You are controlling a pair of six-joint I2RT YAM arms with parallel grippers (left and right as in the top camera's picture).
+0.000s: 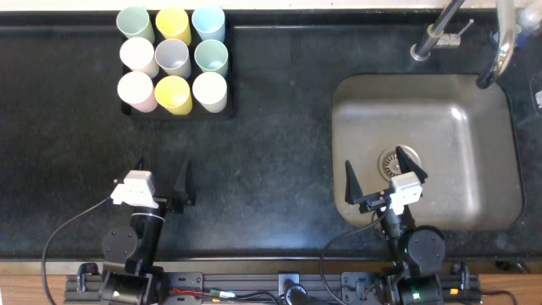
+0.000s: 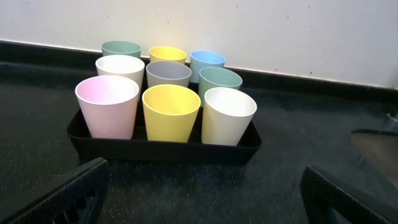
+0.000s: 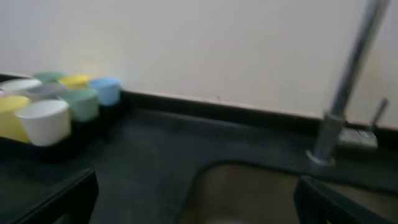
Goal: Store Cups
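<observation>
While nine cups (image 1: 174, 59) stand upright in a black tray (image 2: 161, 151) far left on the surface (image 1: 279, 152), the left end effector (image 1: 163, 174), wide open and empty, faces them; the right end effector (image 1: 379, 169), likewise open and empty, hangs over the sink (image 1: 474, 152); faucet (image 1: 440, 30) beyond.

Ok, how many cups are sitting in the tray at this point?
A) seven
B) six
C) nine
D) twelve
C: the tray holds three rows of three cups, nine in all.
</observation>
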